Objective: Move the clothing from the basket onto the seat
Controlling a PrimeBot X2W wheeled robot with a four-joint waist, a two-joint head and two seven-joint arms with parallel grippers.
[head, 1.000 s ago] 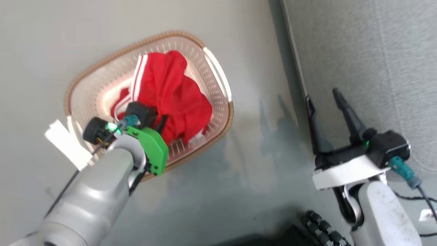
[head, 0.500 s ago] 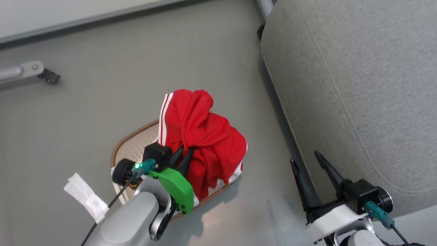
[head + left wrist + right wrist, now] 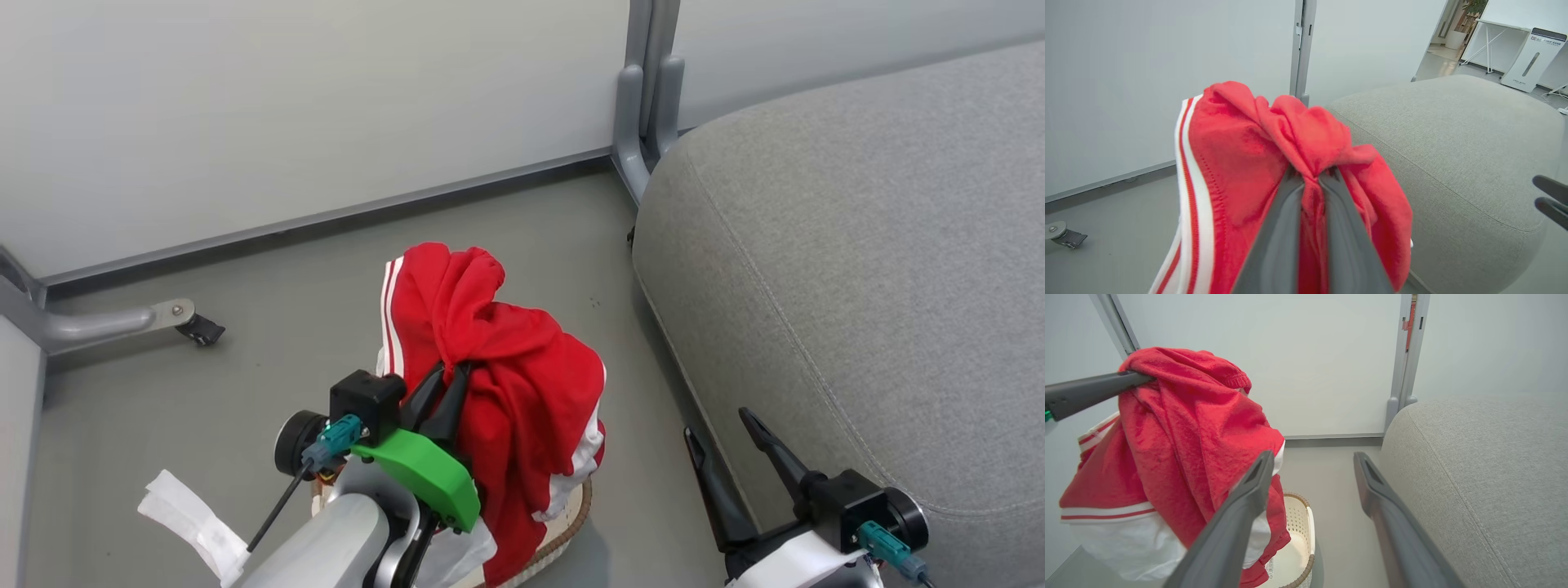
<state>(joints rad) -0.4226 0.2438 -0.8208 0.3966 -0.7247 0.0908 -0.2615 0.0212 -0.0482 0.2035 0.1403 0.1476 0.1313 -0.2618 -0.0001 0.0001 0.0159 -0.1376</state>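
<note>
No brand I can read. The sticker (image 3: 1269, 566) inside the basket (image 3: 1301, 522) has barcode-like print, too small to make out. The logo on the white unit (image 3: 1533, 57), far off past the seat (image 3: 857, 245), is a blur.

Left gripper (image 3: 447, 382) is clenched on a bunch of the red jersey (image 3: 522, 384), w/ cloth pinched between the fingers (white stripes down one side, white panel at the hem). The jersey hangs in the air over the basket, which sits on the floor beside the seat's edge. Can't tell if the hem touches the rim.

A sec ago the jersey lay in the basket w/ the gripper down in it; now it's hoisted up. The head cam has tipped up too, so the wall and a grey post (image 3: 645, 98) show.

Right gripper (image 3: 718, 422) is spread wide, holding nothing, just beside the seat's side. Also abt: a castor foot (image 3: 196, 327) near the wall, and a white paper tag (image 3: 192, 518) by the left arm's cable.
</note>
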